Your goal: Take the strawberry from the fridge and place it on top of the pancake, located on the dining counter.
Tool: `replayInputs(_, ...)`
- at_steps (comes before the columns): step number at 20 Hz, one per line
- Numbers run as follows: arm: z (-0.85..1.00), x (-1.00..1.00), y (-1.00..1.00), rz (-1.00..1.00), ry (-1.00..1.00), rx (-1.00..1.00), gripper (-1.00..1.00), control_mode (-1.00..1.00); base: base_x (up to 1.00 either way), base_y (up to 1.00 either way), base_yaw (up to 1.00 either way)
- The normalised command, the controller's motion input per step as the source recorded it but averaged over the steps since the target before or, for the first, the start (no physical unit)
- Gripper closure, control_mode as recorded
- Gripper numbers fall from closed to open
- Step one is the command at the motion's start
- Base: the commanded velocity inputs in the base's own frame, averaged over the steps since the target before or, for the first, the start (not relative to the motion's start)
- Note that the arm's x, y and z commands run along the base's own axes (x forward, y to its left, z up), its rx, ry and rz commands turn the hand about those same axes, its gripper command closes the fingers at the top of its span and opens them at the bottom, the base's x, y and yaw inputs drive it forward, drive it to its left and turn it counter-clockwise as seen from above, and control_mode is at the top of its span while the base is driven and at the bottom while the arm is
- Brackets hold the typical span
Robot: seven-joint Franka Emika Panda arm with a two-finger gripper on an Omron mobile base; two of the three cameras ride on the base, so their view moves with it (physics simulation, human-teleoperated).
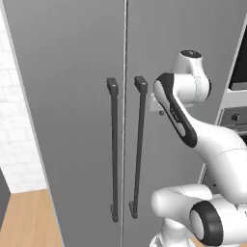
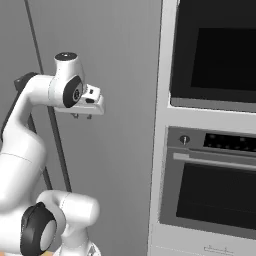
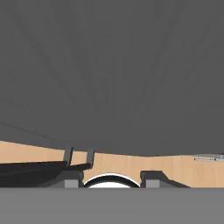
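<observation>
Left base view: fridge (image 1: 72, 120) fills most of the frame, both doors shut, seam running vertical up the middle. Two dark bar handles, left handle (image 1: 114, 149) and right handle (image 1: 138, 144), stand upright either side of the seam, long axes vertical, close together, each fixed to its door at top and bottom. Arm comes up from lower right and bends toward the right door; hand sits just right of the right handle's top end, near it, contact not clear from here. Wood floor (image 1: 29, 217) at lower left, white brick wall (image 1: 12, 120) at left edge.

Right base view: gripper (image 2: 82, 116) hangs under the wrist with short fingers pointing down, close in front of the grey fridge door, right of a handle (image 2: 55, 140). Fingers stand a small way apart w/ nothing between them; too small to judge more. Black oven (image 2: 215, 50) in its white housing at right, second oven (image 2: 215, 195) w/ knob below.

Hand view: grey door surface near, wood floor band below, two dark fingertips (image 3: 68, 156) at bottom centre, slightly spread, empty gap.
</observation>
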Motion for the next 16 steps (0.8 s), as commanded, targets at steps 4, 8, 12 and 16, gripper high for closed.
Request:
replayInputs(4, 0.0, -0.01, 0.0, 0.0, 0.0, 0.0, -1.0, 1.0, -0.3, 0.14, 0.01)
replayInputs(8, 0.0, 0.0, 0.0, 0.0, 0.0, 0.0, -1.0, 1.0, -0.82, 0.72, 0.0)
replayInputs(12, 0.0, 0.0, 0.0, 0.0, 0.0, 0.0, -1.0, 1.0, -0.79, 0.75, -0.03)
replayInputs(16, 0.0, 0.0, 0.0, 0.0, 0.0, 0.0, -1.0, 1.0, -0.55, 0.61, -0.1)
